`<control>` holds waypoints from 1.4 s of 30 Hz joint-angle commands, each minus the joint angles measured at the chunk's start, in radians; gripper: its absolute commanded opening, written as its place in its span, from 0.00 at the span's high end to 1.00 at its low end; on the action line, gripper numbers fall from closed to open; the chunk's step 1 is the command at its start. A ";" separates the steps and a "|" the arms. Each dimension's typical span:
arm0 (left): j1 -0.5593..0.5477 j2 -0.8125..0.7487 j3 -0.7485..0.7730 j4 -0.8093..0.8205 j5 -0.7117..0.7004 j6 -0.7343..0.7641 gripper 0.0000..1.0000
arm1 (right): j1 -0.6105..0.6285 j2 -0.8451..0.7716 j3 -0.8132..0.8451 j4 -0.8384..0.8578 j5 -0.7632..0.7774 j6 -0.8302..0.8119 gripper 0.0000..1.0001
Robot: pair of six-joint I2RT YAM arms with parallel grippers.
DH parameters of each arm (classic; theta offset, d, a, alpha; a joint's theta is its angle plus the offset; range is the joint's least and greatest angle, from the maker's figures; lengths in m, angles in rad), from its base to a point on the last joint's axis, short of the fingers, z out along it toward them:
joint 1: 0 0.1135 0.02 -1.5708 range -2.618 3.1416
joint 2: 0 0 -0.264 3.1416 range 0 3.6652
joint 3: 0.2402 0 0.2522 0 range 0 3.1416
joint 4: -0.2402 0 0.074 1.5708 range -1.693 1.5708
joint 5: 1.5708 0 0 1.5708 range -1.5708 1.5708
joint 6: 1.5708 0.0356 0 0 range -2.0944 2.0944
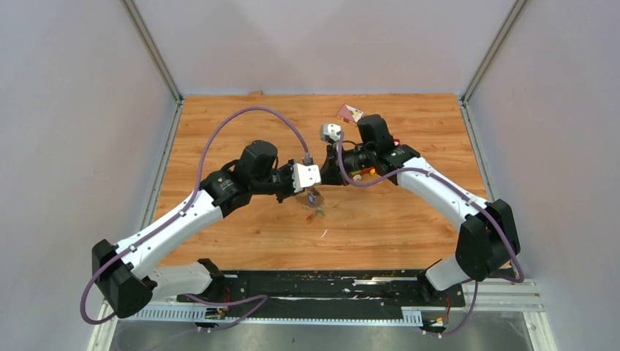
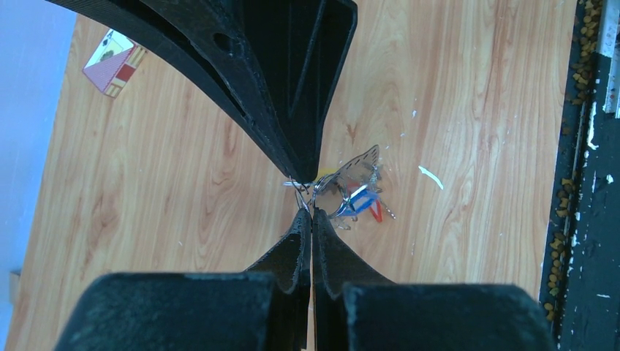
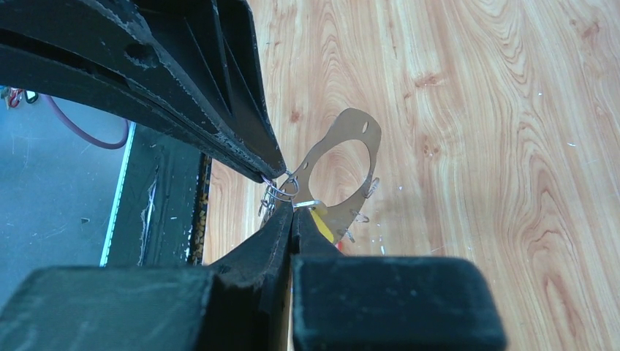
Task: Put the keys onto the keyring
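Both grippers meet tip to tip above the middle of the table. My left gripper (image 2: 312, 212) is shut on a thin wire coil (image 3: 278, 191) joined to the keyring (image 3: 363, 126), a flat grey loop with a hollow middle. The keyring also shows in the left wrist view (image 2: 363, 161) and hangs below the tips in the top view (image 1: 314, 198). My right gripper (image 3: 292, 206) is shut on a silvery key with a yellow tag (image 3: 322, 221), right at the coil. A red-tagged key (image 2: 376, 212) and a blue tag (image 2: 360, 201) dangle by the loop.
A red card with a white grid (image 1: 349, 112) lies at the back of the table and also shows in the left wrist view (image 2: 111, 64). A toy car (image 1: 363, 174) sits under the right arm. A white scrap (image 1: 323, 233) lies in front. The black base strip (image 1: 336, 281) runs along the near edge.
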State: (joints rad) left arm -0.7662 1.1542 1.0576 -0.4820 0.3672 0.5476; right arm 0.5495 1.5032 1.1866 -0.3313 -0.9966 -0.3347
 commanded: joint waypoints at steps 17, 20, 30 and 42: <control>-0.012 -0.085 -0.053 0.132 0.180 0.134 1.00 | 0.012 -0.027 0.022 -0.074 -0.131 -0.182 0.89; -0.007 -0.090 -0.056 0.131 0.203 0.145 1.00 | 0.012 -0.058 0.008 -0.094 -0.132 -0.219 0.81; 0.053 -0.103 -0.098 0.211 0.319 0.057 1.00 | 0.018 -0.220 -0.054 -0.126 -0.104 -0.331 0.61; 0.077 -0.100 -0.143 0.340 0.431 -0.121 1.00 | 0.051 -0.255 -0.101 -0.080 0.000 -0.328 0.62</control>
State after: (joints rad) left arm -0.6964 1.0790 0.9257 -0.2523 0.7292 0.5018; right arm 0.5900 1.2652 1.0962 -0.4572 -1.0363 -0.6464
